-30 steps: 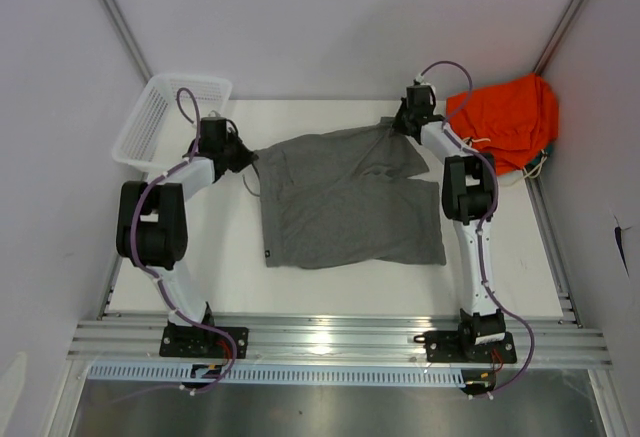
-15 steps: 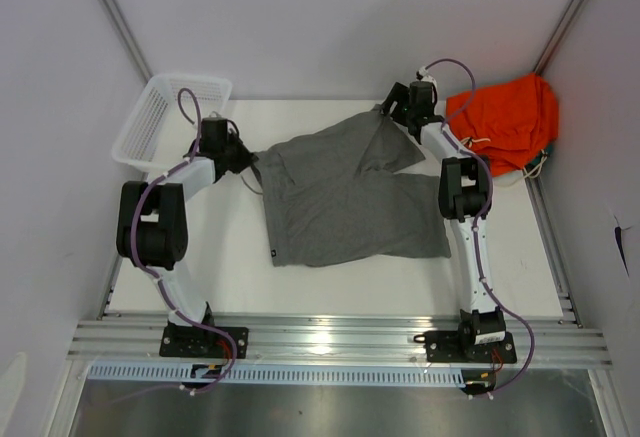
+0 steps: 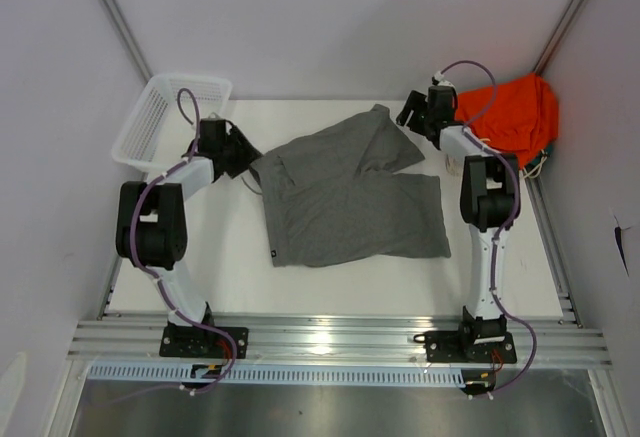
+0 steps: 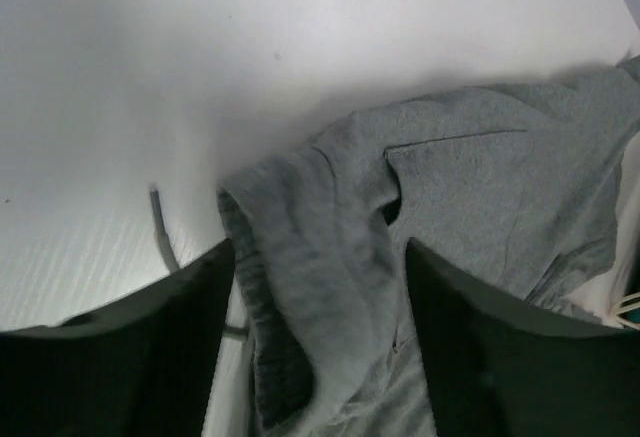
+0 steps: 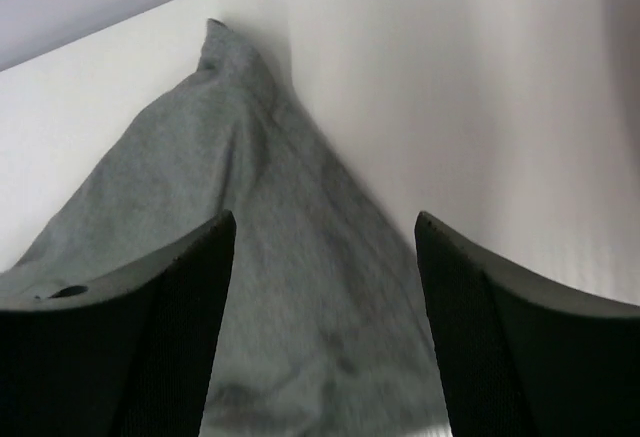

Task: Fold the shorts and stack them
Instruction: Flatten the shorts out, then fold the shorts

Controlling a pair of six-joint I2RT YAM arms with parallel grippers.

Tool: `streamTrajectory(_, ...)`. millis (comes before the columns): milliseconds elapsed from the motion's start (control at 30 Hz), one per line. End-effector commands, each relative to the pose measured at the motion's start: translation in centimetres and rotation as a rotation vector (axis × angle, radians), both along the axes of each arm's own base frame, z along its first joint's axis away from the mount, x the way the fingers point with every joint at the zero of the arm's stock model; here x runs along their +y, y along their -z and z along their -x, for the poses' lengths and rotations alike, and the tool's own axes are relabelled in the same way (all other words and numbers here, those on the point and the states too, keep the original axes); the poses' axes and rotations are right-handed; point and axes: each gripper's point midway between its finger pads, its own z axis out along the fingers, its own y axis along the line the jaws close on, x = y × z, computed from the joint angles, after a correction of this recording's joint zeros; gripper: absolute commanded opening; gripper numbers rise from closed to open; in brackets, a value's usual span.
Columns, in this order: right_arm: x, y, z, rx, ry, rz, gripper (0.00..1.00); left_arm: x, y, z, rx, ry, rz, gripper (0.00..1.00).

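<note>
The grey shorts [image 3: 350,197] lie spread on the white table [image 3: 230,257], with their upper part creased diagonally over the lower part. A tiny dark tag [image 3: 272,252] shows at the near left hem. My left gripper [image 3: 245,155] is open at the shorts' left edge. In the left wrist view the bunched waistband [image 4: 300,257] lies loose between the parted jaws of the left gripper [image 4: 318,249]. My right gripper [image 3: 409,114] is open just right of the far corner. In the right wrist view the right gripper [image 5: 322,221] has cloth [image 5: 200,157] beneath its parted jaws, ungripped.
A bright orange garment [image 3: 510,117] is heaped in the back right corner, close behind the right arm. A white mesh basket [image 3: 165,122] sits at the back left edge of the table. A grey cord [image 4: 160,232] trails from the waistband.
Both grippers have opened and let go of the shorts. The right gripper drew back to the right, off the far corner, and the cloth settled flat. The left arm barely moved.
</note>
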Motion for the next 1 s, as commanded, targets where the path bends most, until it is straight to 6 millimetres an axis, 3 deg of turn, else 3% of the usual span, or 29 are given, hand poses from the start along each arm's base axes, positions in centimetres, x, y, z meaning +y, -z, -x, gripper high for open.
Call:
streamTrajectory(0, -1.7, -8.7, 1.7, -0.154, -0.002, 0.036, 0.74, 1.5, -4.3, -0.7, -0.097, -0.013, -0.017, 0.78)
streamTrajectory(33, -1.9, -7.8, 2.9, -0.123, -0.009, 0.039, 0.74, 2.0, -4.3, -0.4, -0.082, -0.032, -0.039, 0.87)
streamTrajectory(67, -2.1, -9.4, 3.8, -0.137, -0.012, 0.042, 0.74, 2.2, -4.6, -0.3, -0.087, -0.027, -0.052, 0.99)
streamTrajectory(200, -2.8, -10.6, 6.9, -0.136, -0.01, 0.043, 0.73, 2.7, -5.3, 0.5, -0.05, -0.038, -0.069, 0.99)
streamTrajectory(267, -3.0, -9.9, 8.8, -0.081, -0.009, 0.038, 0.73, 2.8, -5.6, 1.0, -0.055, -0.039, -0.078, 0.99)
streamTrajectory(300, -3.0, -11.2, 9.6, -0.093, -0.008, 0.027, 0.73, 2.8, -5.7, 2.1, -0.057, -0.035, -0.078, 0.99)
streamTrajectory(400, -2.9, -11.3, 12.9, -0.051, 0.001, -0.004, 0.73, 1.8, -6.3, 4.0, -0.075, -0.011, -0.077, 0.99)
streamTrajectory(467, -3.2, -11.0, 14.8, -0.024, 0.019, -0.018, 0.73, 1.0, -6.4, 6.8, -0.086, -0.012, -0.081, 0.99)
streamTrajectory(500, -3.6, -9.1, 16.6, 0.029, 0.043, -0.018, 0.73, -0.2, -7.0, 7.6, -0.114, 0.008, -0.071, 0.99)
streamTrajectory(533, -3.6, -10.3, 18.0, 0.011, 0.06, -0.037, 0.73, -0.5, -5.9, 10.1, -0.105, 0.015, -0.062, 0.99)
streamTrajectory(567, -4.0, -10.0, 19.1, 0.021, 0.082, -0.037, 0.74, -1.3, -6.1, 11.0, -0.118, 0.022, -0.038, 0.99)
streamTrajectory(600, -4.4, -8.0, 21.0, 0.071, 0.102, -0.034, 0.76, -1.6, -6.4, 11.7, -0.14, 0.02, -0.026, 0.99)
streamTrajectory(633, -4.6, -9.1, 22.5, 0.058, 0.127, -0.054, 0.76, -1.8, -5.0, 13.3, -0.118, 0.026, -0.019, 0.99)
streamTrajectory(667, -4.9, -8.7, 23.8, 0.077, 0.155, -0.067, 0.78, -2.2, -5.2, 14.8, -0.137, 0.042, -0.007, 0.99)
streamTrajectory(700, -5.7, -7.9, 25.1, 0.112, 0.216, -0.064, 0.79, -2.2, -4.0, 16.4, -0.099, 0.042, -0.015, 0.99)
streamTrajectory(733, -6.0, -6.9, 28.1, 0.175, 0.244, -0.064, 0.8, -2.3, -3.9, 17.2, -0.092, 0.045, -0.014, 0.99)
streamTrajectory(767, -5.8, -6.6, 29.3, 0.186, 0.264, -0.083, 0.8, -3.1, -4.4, 18.6, -0.106, 0.077, -0.012, 0.99)
streamTrajectory(800, -5.5, -6.1, 30.5, 0.193, 0.27, -0.078, 0.8, -2.7, -3.4, 19.9, -0.066, 0.062, -0.048, 0.99)
streamTrajectory(833, -5.6, -4.3, 32.7, 0.244, 0.284, -0.074, 0.8, -2.9, -3.6, 20.6, -0.066, 0.059, -0.04, 0.99)
streamTrajectory(867, -5.5, -5.4, 33.5, 0.208, 0.298, -0.112, 0.8, -3.3, -3.4, 22.0, -0.072, 0.08, -0.031, 0.99)
streamTrajectory(967, -5.7, -4.8, 36.6, 0.231, 0.324, -0.129, 0.8, -4.2, -2.6, 24.3, -0.043, 0.093, 0.047, 0.99)
